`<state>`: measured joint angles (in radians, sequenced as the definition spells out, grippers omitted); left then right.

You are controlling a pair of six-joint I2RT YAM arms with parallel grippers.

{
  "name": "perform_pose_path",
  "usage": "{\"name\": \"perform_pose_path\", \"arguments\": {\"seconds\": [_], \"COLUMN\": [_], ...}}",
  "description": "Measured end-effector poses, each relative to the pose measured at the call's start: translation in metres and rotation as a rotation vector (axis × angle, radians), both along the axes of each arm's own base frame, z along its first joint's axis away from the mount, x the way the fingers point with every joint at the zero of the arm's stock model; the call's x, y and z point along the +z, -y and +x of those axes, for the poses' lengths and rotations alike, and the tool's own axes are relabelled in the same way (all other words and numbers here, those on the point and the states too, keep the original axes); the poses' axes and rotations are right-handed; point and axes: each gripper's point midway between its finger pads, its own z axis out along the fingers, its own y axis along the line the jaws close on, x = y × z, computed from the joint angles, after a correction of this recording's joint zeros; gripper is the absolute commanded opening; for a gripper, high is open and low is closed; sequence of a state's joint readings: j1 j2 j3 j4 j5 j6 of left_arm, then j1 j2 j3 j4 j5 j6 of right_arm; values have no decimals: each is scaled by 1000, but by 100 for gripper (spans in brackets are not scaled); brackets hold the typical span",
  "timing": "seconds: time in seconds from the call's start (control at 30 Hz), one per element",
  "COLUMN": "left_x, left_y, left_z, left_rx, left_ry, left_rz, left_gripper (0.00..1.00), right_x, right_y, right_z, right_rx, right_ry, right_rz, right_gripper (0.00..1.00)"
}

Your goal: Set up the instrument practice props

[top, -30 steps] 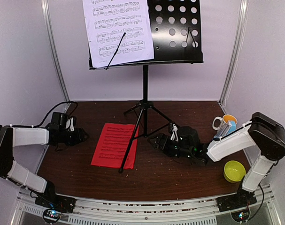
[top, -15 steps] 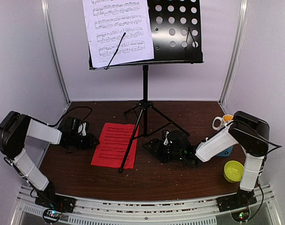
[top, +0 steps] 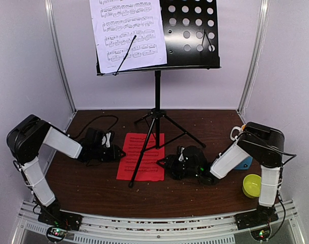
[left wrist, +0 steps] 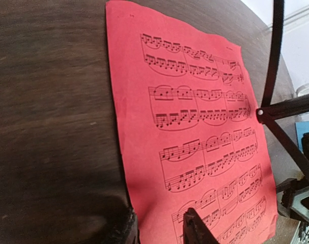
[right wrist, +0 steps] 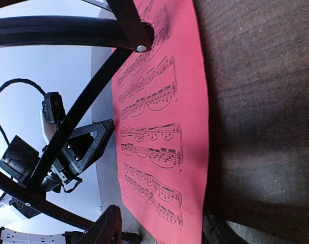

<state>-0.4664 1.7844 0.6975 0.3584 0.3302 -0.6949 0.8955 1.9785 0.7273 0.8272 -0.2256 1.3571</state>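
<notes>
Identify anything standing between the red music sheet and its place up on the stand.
The front tripod leg of the music stand slants over the red music sheet, which lies flat on the table; it likely must slide out sideways first.

From above, the tops of my music stand (top: 190,30) and the white sheet (top: 128,33) on it are cut off by the picture's top edge. My right arm (top: 230,157) hides most of the blue metronome (top: 244,163) and the white mug (top: 236,133) near the right edge of the table (top: 93,188). A stand leg covers a strip of the red sheet (top: 128,168). In the wrist views the tips of my left tool (left wrist: 162,231) and right tool (right wrist: 159,226) show, at the bottom edge. I cannot tell if they touch the paper.
</notes>
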Motion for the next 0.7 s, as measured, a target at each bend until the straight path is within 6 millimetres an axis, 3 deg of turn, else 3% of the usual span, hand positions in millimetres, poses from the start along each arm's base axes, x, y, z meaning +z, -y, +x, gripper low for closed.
{"name": "perform_pose_path", "arguments": {"seconds": [0.2,0.4,0.57,0.7], "left_x": [0,0,4,17], "left_y": [21,23,17,7], "left_z": [0,0,-9,-16], "left_rx": [-41,-44,-42,-29], "left_ry": [3,2,12,34], "left_rz": [-15,-19,-13,20], "left_gripper": [31,35,45,48], "right_x": [-5,-13,-15,-7], "right_y": [-1,8,38,66], "right_z": [1,-6,-24,-33], "right_rx": [-1,-7,-39,-77], "right_ry": [-25,-51,-82,-74], "right_rz": [62,60,46,39], "right_gripper": [29,11,0,0]}}
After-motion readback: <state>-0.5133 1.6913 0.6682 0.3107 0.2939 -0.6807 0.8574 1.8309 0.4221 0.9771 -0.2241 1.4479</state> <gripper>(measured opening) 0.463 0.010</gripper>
